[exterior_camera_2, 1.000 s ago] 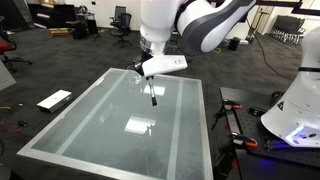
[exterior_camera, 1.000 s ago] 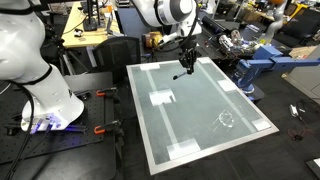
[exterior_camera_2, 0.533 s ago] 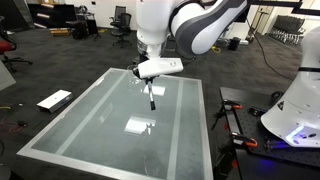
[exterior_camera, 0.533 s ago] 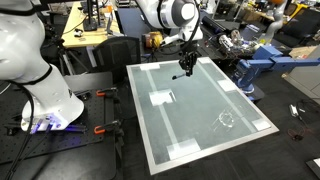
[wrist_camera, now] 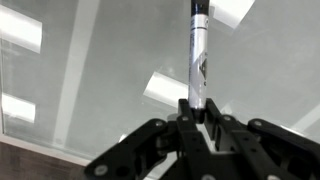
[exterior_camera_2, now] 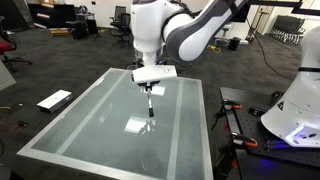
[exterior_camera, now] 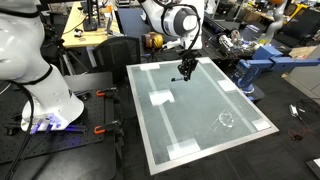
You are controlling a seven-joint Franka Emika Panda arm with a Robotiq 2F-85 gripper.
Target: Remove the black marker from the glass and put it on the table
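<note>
Closure of the end effector point(wrist_camera: 197, 110) on the black marker point(wrist_camera: 199, 55) is shown in the wrist view. The two dark fingers point(wrist_camera: 180, 118) are pressed against one end of the marker. The rest of the barrel is seen pointing away from them.

The marker point(exterior_camera: 182, 76) point(exterior_camera_2: 149, 105) is held nearly level, sticking out sideways, beneath the end effector point(exterior_camera: 185, 66) point(exterior_camera_2: 149, 88). Whether the tip touches the worktop point(exterior_camera_2: 80, 130) cannot be told.

The glass point(exterior_camera: 226, 120) is made out in an exterior view only as a faint clear outline with whitish glints, resting on the worktop point(exterior_camera: 200, 105). The marker is outside the glass and well apart from it, over the end of the worktop farther from the glass, below the white arm point(exterior_camera: 170, 18). A white rectangle of reflected ceiling light is also seen well apart from the glass, on the same side of it as the marker.
</note>
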